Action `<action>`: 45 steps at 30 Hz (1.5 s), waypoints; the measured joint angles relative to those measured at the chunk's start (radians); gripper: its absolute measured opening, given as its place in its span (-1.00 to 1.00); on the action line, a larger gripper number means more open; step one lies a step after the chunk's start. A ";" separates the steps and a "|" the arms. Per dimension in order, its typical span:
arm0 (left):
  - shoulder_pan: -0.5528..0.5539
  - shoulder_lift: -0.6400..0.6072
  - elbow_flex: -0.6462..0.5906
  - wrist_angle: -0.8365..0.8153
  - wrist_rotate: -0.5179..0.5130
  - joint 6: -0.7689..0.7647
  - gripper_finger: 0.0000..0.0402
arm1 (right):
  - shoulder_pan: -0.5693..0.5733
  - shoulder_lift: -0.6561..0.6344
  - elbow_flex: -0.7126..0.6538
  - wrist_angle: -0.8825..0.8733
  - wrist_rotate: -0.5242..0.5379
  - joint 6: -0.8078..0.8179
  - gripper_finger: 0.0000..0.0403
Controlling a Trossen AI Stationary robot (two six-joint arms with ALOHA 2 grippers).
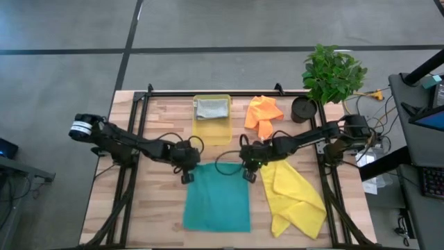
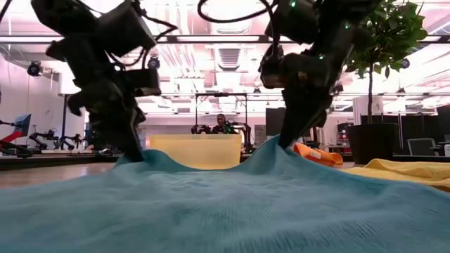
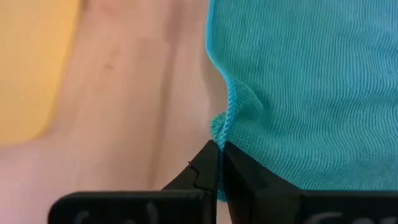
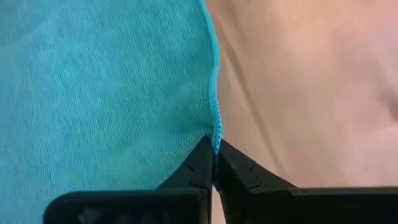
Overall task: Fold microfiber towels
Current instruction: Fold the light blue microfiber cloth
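Low view: teal towel (image 2: 225, 204) hides table.

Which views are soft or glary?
Low view: teal towel fills the foreground, blurred near the lens; ceiling lights glare. Both wrist views: table soft, towel weave sharp. High view: even light, no glare.

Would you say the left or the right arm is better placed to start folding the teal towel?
Neither; both. The left gripper and right gripper each pinch a far corner of the teal towel.
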 joint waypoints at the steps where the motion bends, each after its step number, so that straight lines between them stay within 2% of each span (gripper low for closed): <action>1: 0.015 0.002 -0.001 0.006 0.002 0.012 -1.00 | -0.012 0.000 -0.006 0.013 0.001 -0.014 -0.96; 5: 0.066 0.002 -0.001 0.014 0.002 0.039 -1.00 | -0.054 0.001 -0.011 0.017 0.000 -0.033 -0.96; 11: 0.113 0.003 -0.002 0.012 0.004 0.054 -0.94 | -0.112 0.008 -0.018 0.018 -0.069 -0.033 -0.94; 15: 0.130 -0.001 -0.003 0.012 -0.002 0.079 -0.73 | -0.134 0.009 -0.015 0.017 -0.052 -0.043 -0.80; 22: 0.157 -0.049 0.001 -0.037 -0.006 0.101 -0.27 | -0.142 -0.043 -0.002 0.011 0.003 -0.050 -0.41; 27: 0.169 -0.131 0.005 -0.194 -0.005 0.099 -0.14 | -0.126 -0.114 -0.002 -0.008 -0.015 -0.002 -0.20; 30: 0.167 -0.209 0.010 -0.279 0.096 0.096 -0.15 | -0.078 -0.158 -0.002 -0.003 -0.045 0.024 -0.15; 34: 0.134 -0.323 -0.004 -0.289 0.384 0.048 -0.22 | 0.050 -0.175 -0.002 0.047 -0.049 0.048 -0.14; 37: 0.081 -0.379 -0.007 -0.298 0.582 0.023 -0.28 | 0.168 -0.154 -0.007 0.146 -0.030 0.199 -0.14; 40: 0.005 -0.402 -0.008 -0.294 0.632 -0.103 -0.32 | 0.258 -0.097 -0.010 0.227 -0.005 0.327 -0.14; 45: -0.178 -0.402 -0.009 -0.260 0.625 -0.312 -0.33 | 0.360 -0.037 -0.012 0.240 -0.042 0.352 -0.14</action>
